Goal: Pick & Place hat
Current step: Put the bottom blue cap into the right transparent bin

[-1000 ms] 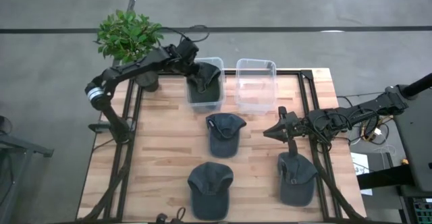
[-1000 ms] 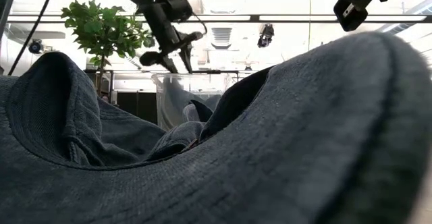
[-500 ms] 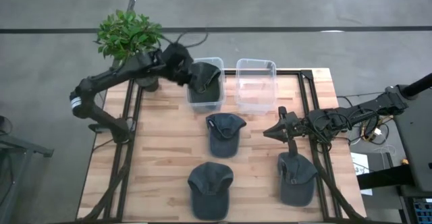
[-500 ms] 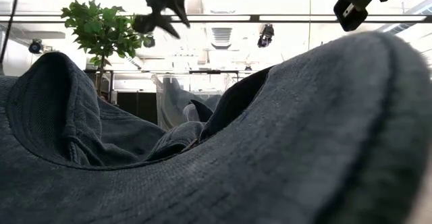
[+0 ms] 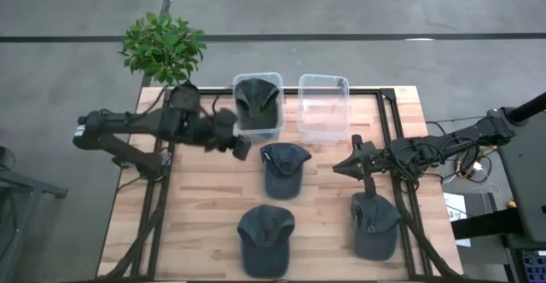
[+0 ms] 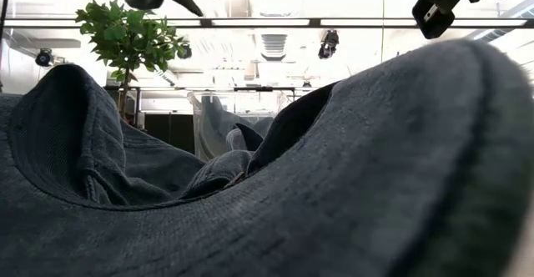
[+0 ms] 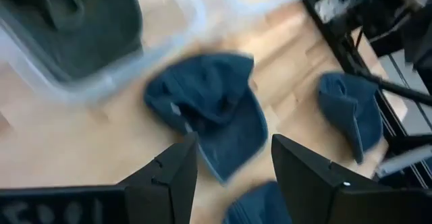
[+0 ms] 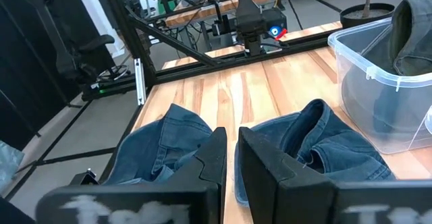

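Several dark blue-grey caps are in the high view. One lies in the left clear bin (image 5: 258, 100). The middle cap (image 5: 283, 168), the near cap (image 5: 266, 239) and the right cap (image 5: 375, 223) each lie flat on the wooden table. My left gripper (image 5: 240, 143) (image 7: 234, 141) is open in the air, between the left bin and the middle cap (image 7: 209, 109), touching nothing. My right gripper (image 5: 337, 165) (image 8: 231, 133) is shut and hovers right of the middle cap (image 8: 324, 143), above the right cap's far end.
An empty clear bin (image 5: 322, 104) stands beside the filled one at the far edge. A potted plant (image 5: 162, 44) sits at the far left corner. The low view is mostly filled by a cap (image 6: 267, 185) close to the camera. Bare wood (image 5: 200, 198) lies left of the caps.
My left gripper has drawn back from above the left bin, moving toward the near side and a little left, and now hangs beside the middle cap. The cap stays in the left bin, lying flatter than before. My right arm has kept still.
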`<state>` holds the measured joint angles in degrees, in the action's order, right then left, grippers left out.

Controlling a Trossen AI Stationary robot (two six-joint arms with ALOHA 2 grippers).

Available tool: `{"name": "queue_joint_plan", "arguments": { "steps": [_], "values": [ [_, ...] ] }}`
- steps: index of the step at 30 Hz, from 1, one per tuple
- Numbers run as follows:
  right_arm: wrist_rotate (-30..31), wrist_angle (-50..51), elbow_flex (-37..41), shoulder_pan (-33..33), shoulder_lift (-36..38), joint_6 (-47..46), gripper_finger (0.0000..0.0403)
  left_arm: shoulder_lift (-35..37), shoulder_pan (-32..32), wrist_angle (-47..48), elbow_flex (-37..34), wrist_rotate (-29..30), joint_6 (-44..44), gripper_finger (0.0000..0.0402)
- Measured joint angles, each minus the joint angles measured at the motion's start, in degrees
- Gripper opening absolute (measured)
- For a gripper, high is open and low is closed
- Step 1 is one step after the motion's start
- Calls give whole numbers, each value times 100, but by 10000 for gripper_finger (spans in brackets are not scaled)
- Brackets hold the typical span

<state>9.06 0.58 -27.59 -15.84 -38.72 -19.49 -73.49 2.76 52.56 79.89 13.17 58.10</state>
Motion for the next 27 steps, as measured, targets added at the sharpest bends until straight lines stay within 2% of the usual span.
{"name": "queue_joint_plan", "arguments": {
  "steps": [19, 23, 27],
  "values": [
    [0, 5, 0, 0, 0, 16, 36, -349, 2207, -388, -1241, 36, 4540, 181],
    [0, 4, 0, 0, 0, -1, 36, -499, 2643, -617, -1320, 26, 5220, 181],
    [0, 0, 0, 0, 0, -3, 36, -758, 2970, -864, -1345, -68, 5516, 181]
  ]
}}
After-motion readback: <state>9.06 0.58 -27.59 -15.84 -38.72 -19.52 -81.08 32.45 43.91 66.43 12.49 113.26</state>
